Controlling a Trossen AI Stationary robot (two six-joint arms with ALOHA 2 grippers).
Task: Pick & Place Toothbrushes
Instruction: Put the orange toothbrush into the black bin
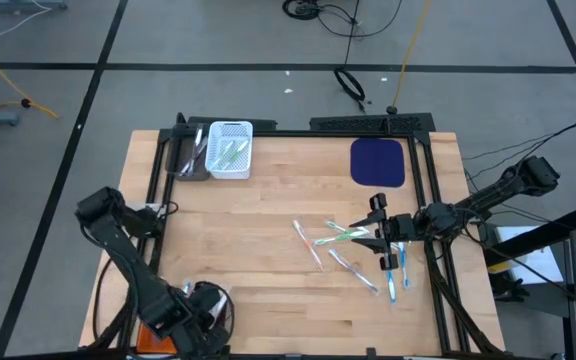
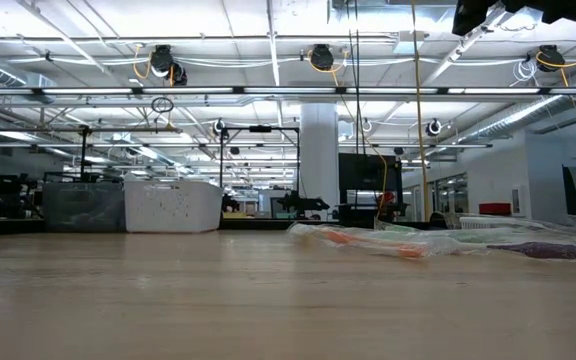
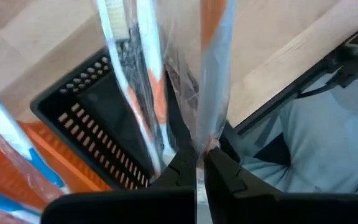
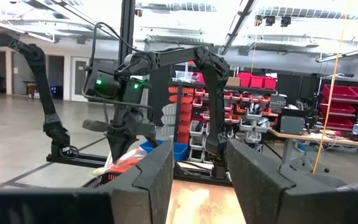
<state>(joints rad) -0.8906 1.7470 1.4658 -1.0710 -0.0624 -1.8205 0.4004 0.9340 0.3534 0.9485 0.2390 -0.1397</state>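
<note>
Left gripper [image 3: 199, 167]: at the table's near left corner, over a black basket [image 3: 98, 118] beside an orange one [image 3: 55, 165], pinched shut on a wrapped toothbrush [image 3: 213, 74] (more wrapped ones lie below).
White basket [image 1: 230, 149]: far left, toothbrushes inside.
Loose toothbrushes [image 1: 343, 232]: scattered on the wood, right of centre.
Blue mat [image 1: 378, 162]: far right.
Right gripper [image 1: 376, 232]: above the loose ones, fingers [image 4: 149, 180] apart, holding nothing.
</note>
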